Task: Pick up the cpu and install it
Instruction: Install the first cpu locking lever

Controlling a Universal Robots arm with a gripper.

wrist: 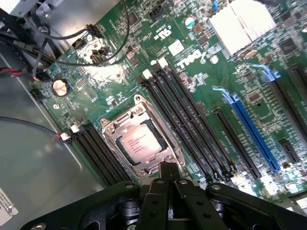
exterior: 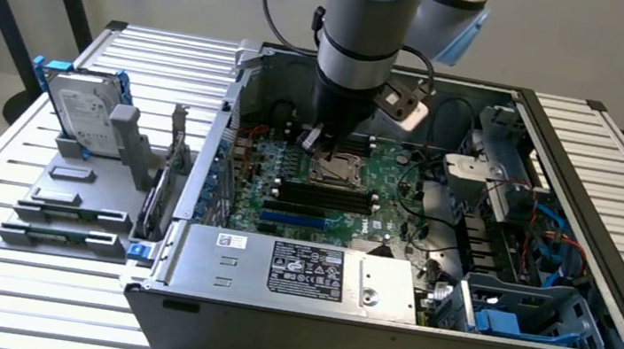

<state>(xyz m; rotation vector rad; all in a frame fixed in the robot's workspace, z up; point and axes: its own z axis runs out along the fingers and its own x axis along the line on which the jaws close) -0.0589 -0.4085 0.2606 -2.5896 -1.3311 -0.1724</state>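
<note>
The cpu (wrist: 138, 140), a small flat square with a dull silver-grey metal lid and fine printed lettering, lies seated in its socket (wrist: 140, 138) on the green motherboard (wrist: 115, 91), framed by a bright stamped-metal bracket with rounded corners. In the exterior view the same socket (exterior: 340, 167) shows as a pale metallic square near the middle of the board.

The tool (wrist: 167, 175) hangs just above the socket's edge, its matte black fingers pressed together with no gap between them and nothing held; whether the tips touch the bracket is hard to judge from this angle. In the exterior view the tool (exterior: 314, 139) descends from the arm's glossy grey cylinder into the open computer case (exterior: 387, 344), a grey sheet-metal box.

Long black memory slots (wrist: 187, 124) with white end clips run beside the socket, and a blue expansion slot (wrist: 249, 129) lies further off. A silver hard drive (exterior: 83, 115) in a blue bracket stands upright on the ribbed white worktop (exterior: 0, 190).
</note>
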